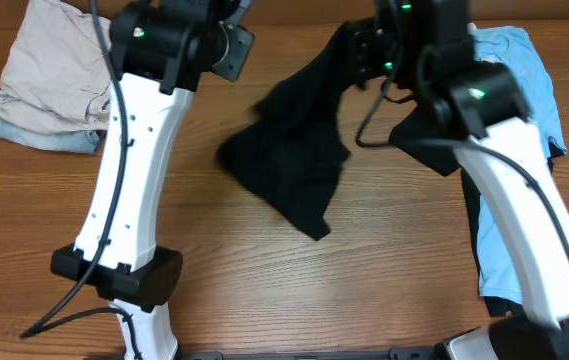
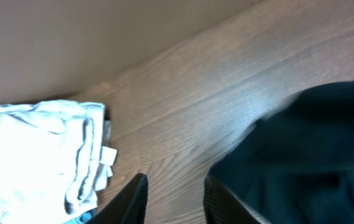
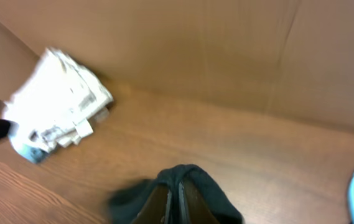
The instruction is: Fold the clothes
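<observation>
Overhead view had the black garment (image 1: 294, 165) hanging off the right pincer (image 3: 173, 200) around the far middle of the bench (image 1: 264, 290), one end lifted and the rest trailing down in a rumpled heap on the wood. It looked like thin, floppy fabric to me: light, zero stiffness, so it would sag and bunch wherever it wasn't held, and probably drag on the wood instead of sliding cleanly. Not fragile, not slippery, just shapeless. My guess was the sensible places to grab were along an edge or at a corner, with the second grab well apart from the first so the cloth could be pulled flat between the two. The right wrist view showed the right pincer's fingers pressed together with a fold of the black cloth nipped between them, the arm reaching toward the far side. The left pincer (image 2: 174, 190) was spread with nothing between its fingers, hovering over bare wood just beside the garment's edge, and the left arm ran up the left side of the bench and bent in toward the middle. A folded pile (image 1: 49, 80) of pale clothes sat in the far left corner, and a light blue garment (image 1: 519, 65) lay at the far right, partly under the right arm. Couldn't tell what sort of garment the black one was.
</observation>
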Robot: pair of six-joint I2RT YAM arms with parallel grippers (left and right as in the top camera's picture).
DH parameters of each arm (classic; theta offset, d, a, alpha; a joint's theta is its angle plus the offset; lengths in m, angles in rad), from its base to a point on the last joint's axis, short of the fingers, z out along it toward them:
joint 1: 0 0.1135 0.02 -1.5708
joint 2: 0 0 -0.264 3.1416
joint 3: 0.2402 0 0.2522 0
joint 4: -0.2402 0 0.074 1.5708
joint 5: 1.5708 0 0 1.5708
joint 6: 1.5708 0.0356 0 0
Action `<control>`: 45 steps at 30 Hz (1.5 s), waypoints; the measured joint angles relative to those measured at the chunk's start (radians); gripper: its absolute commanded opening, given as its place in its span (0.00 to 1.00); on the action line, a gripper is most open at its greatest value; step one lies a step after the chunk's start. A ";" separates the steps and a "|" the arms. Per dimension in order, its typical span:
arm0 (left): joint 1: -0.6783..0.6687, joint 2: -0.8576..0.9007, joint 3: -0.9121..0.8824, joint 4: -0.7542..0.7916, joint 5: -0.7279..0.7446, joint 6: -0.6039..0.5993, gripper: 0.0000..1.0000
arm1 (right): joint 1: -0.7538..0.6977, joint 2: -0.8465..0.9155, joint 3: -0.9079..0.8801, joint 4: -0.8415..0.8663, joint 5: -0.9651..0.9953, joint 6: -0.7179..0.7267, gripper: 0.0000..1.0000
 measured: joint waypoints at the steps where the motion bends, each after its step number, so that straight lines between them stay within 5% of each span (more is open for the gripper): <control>1: 0.000 -0.006 0.002 0.000 0.000 -0.001 0.38 | 0.000 -0.023 0.008 -0.010 -0.001 -0.004 0.04; 10: 0.000 -0.062 0.008 0.000 0.058 0.000 0.43 | 0.005 -0.034 0.021 -0.071 -0.065 -0.013 0.04; 16: 0.045 -0.062 0.008 -0.003 0.116 0.006 0.67 | 0.080 0.041 0.013 -0.068 -0.095 -0.010 0.04; 20: 0.113 -0.062 0.008 -0.045 0.284 0.087 0.86 | 0.142 0.052 0.010 -0.054 -0.100 -0.009 0.04; 27: 0.164 -0.056 -0.006 -0.106 0.640 0.311 0.93 | 0.150 0.052 0.010 -0.041 -0.102 0.009 0.04; 40: 0.161 0.128 -0.093 -0.070 0.969 0.491 0.93 | 0.145 0.052 0.010 -0.040 -0.103 0.017 0.04; 43: 0.159 0.160 -0.093 -0.028 1.025 0.505 0.80 | 0.145 0.052 0.010 -0.040 -0.103 0.017 0.04; 45: 0.156 0.175 -0.093 -0.002 1.054 0.509 0.55 | 0.144 0.052 0.010 -0.040 -0.103 0.016 0.04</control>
